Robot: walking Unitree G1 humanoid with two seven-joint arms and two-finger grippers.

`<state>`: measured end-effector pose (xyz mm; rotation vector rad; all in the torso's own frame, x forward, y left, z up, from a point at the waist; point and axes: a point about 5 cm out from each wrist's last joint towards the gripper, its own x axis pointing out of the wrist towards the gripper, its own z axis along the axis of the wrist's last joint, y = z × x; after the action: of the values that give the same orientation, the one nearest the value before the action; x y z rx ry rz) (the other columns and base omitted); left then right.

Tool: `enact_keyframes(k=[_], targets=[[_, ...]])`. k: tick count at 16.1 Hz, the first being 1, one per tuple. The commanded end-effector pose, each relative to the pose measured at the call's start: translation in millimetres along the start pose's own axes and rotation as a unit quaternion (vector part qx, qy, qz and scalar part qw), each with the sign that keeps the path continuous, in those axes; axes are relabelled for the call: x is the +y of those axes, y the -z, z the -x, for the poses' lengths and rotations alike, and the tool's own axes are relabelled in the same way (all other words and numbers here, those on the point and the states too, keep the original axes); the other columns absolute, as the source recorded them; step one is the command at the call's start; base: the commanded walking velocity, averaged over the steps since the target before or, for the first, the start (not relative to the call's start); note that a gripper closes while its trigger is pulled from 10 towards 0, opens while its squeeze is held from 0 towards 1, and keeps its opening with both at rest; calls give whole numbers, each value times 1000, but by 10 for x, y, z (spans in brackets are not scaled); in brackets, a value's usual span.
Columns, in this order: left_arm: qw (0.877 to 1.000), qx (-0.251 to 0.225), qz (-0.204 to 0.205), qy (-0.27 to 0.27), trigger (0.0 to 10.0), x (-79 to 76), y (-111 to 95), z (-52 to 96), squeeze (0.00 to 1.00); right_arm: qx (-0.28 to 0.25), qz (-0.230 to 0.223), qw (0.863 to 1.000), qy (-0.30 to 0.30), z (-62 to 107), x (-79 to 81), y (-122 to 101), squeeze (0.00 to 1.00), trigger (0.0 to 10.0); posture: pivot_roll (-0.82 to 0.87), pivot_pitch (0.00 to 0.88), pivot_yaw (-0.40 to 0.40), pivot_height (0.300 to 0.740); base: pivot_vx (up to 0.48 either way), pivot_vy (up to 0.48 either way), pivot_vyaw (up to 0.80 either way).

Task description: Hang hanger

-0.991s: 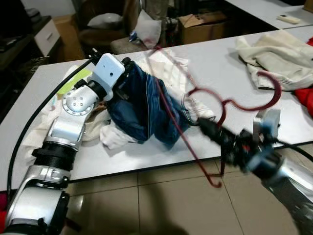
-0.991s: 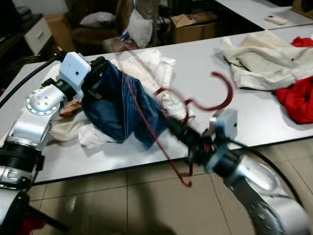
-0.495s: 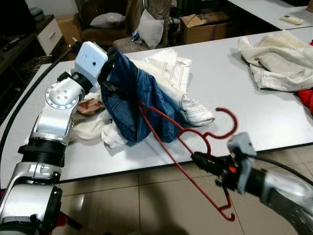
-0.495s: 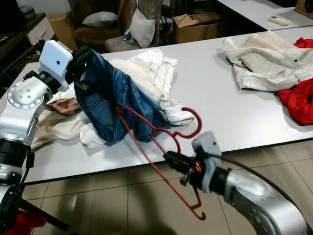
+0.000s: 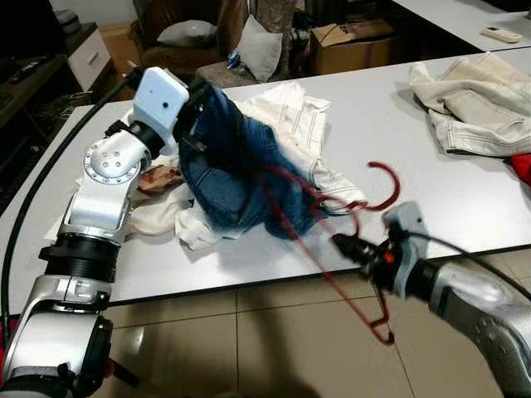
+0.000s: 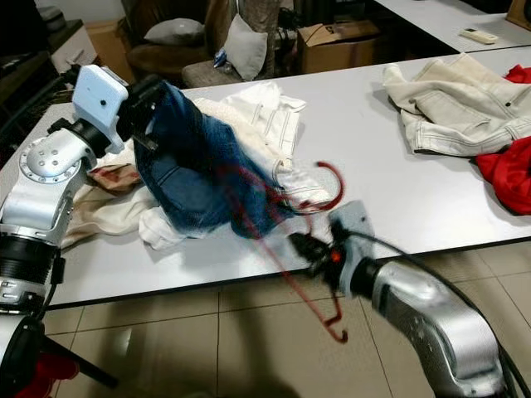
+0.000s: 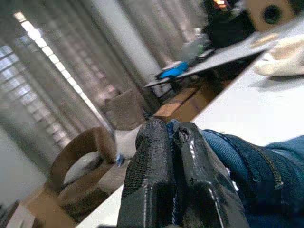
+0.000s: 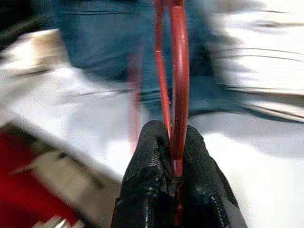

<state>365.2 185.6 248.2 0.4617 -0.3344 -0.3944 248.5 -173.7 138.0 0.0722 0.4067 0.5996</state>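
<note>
Your left gripper [image 5: 192,116] stays pinched on the folded denim of the blue jeans [image 5: 236,174], lifted over the heap of white clothes [image 5: 294,124] on the smooth grey table [image 5: 373,108]. Since half a second ago the thin red wire hanger [image 5: 348,207] has swung up, blurred, its arm now across the denim and its curved hook over the tabletop. Your right gripper [image 5: 348,245] is clamped on that wire just off the table's front edge.
</note>
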Motion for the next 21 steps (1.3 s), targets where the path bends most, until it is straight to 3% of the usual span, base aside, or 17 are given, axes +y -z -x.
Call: enact_keyframes(k=[1,2,4,6,8,10,11,12,15,17,19,20,21], targets=[[996,-27,7,-79,0,293,-140,8,0,-15,-3,994,110,26,-318,-76,0,10000,-137,0,135,740,0,0,0],[994,-34,14,-100,0,346,-160,13,0,-33,9,989,144,51,-434,-156,0,10000,-138,0,135,740,0,0,0],[989,-61,27,-133,0,442,-234,36,0,-125,11,970,206,173,-652,-484,0,10000,-135,0,129,740,0,0,0],[984,-72,57,-154,0,443,-204,113,0,-196,9,956,220,277,-702,-689,0,10000,-133,0,126,740,0,0,0],[989,-34,74,-125,0,230,-10,180,0,-178,6,961,214,266,-687,-584,0,10000,-133,0,123,740,0,0,0],[995,-15,78,-64,0,-172,92,219,0,-128,13,985,114,151,-385,-337,0,10000,-129,0,116,740,0,0,0],[995,-16,79,-59,0,-203,85,214,0,-126,12,988,93,141,-326,-321,0,10000,-127,0,114,740,0,0,0],[996,-22,75,-33,0,-284,46,164,0,-119,17,993,-6,144,-68,-284,0,10000,-126,0,113,740,0,0,0],[998,-27,50,16,0,-402,-4,129,0,-71,21,992,-98,171,166,-120,0,10000,-135,0,126,740,0,0,0],[999,-26,14,40,0,-461,-27,144,0,-32,11,996,-86,175,157,14,0,10000,-137,0,130,740,0,0,0],[998,-18,-10,55,0,-451,-29,188,0,7,-17,1000,-25,172,7,146,0,10000,-139,0,132,740,0,0,0],[997,-8,-27,67,2510,-441,-6,229,0,7,-21,1000,-12,175,-28,148,0,10000,-141,0,135,740,0,0,0],[991,36,-54,115,10000,-474,105,311,0,4,-25,1000,-10,176,-39,135,0,10000,-140,0,135,740,0,0,0]])
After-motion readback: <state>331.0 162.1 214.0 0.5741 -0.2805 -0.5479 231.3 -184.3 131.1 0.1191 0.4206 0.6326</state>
